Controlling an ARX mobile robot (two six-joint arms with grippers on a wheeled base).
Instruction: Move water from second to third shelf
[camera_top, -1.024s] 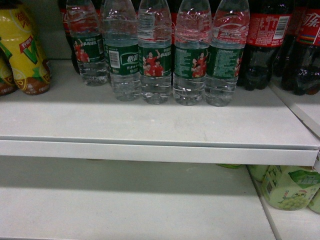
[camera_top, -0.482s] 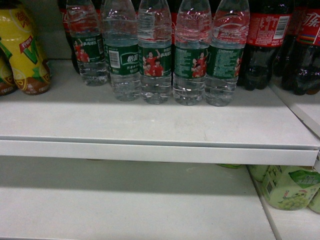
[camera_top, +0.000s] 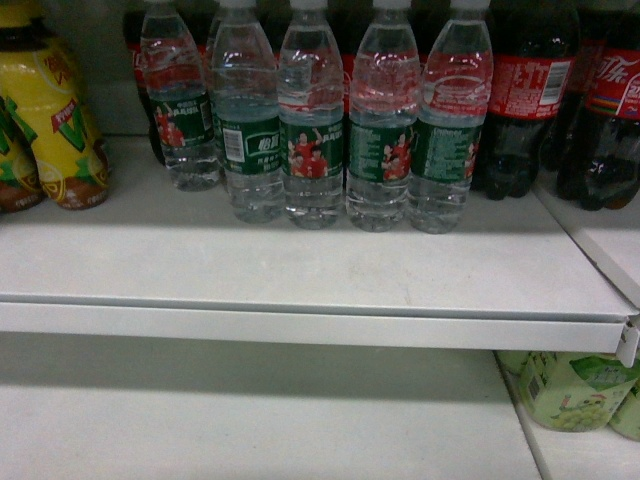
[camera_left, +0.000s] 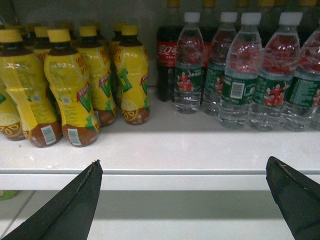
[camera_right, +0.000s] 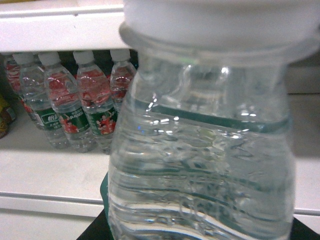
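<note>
water bottle (camera_right: 200, 150): fills right wrist view, blurred | right gripper: hidden

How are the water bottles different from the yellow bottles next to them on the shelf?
The water bottles are clear with see-through water inside, while the yellow bottles are wrapped in bright yellow and look brown at the bottom. The water bottles have white caps and green labels; the yellow bottles have yellow caps. The water bottles stand on the right in the left wrist view, the yellow ones on the left. Both kinds stand upright on the same white shelf.
</note>
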